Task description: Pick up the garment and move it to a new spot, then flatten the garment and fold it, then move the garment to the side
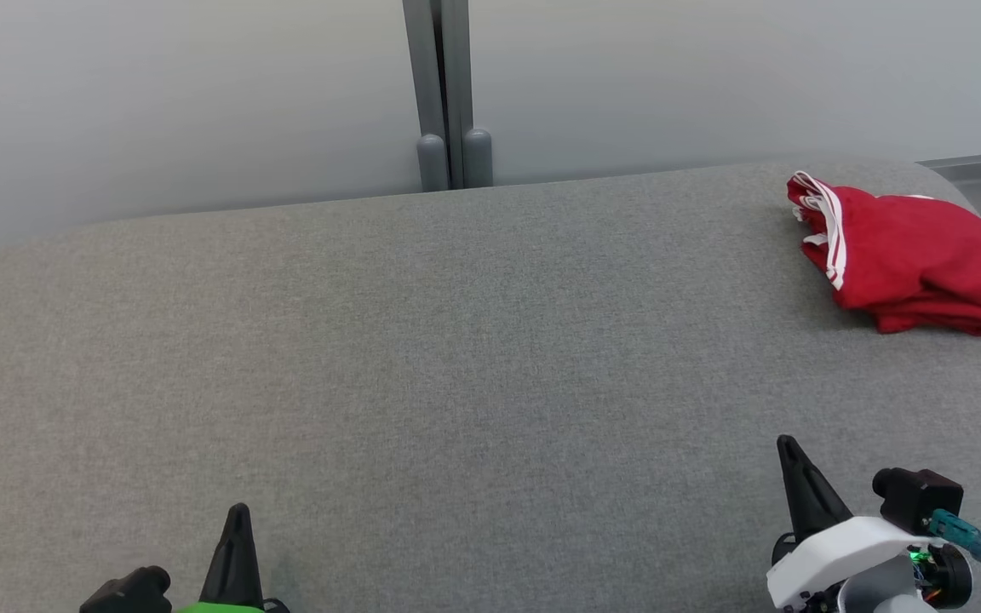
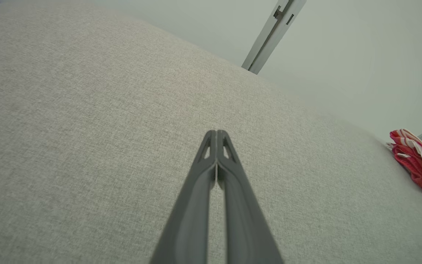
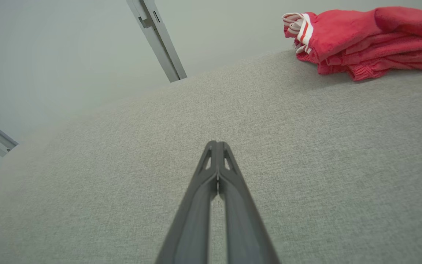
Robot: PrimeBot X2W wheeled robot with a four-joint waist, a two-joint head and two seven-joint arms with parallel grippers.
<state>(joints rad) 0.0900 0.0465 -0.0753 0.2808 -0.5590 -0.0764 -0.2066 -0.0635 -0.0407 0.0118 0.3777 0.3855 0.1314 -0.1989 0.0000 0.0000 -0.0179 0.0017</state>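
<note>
The garment (image 1: pixel 912 255) is red with white stripes and lies folded in a bundle at the far right of the grey table (image 1: pixel 456 340). It also appears at the right edge of the left wrist view as the garment (image 2: pixel 418 163) and at the top right of the right wrist view as the garment (image 3: pixel 361 38). My left gripper (image 1: pixel 238 511) sits at the lower left, shut, with nothing between its fingers (image 2: pixel 216 136). My right gripper (image 1: pixel 788 444) is at the lower right, shut and empty too, well short of the garment; its fingertips (image 3: pixel 216 146) meet over bare fabric.
A grey post (image 1: pixel 448 94) rises behind the table's far edge against a pale wall. The table's rounded far corner lies just beyond the garment. Bare grey fabric stretches between both grippers and the far edge.
</note>
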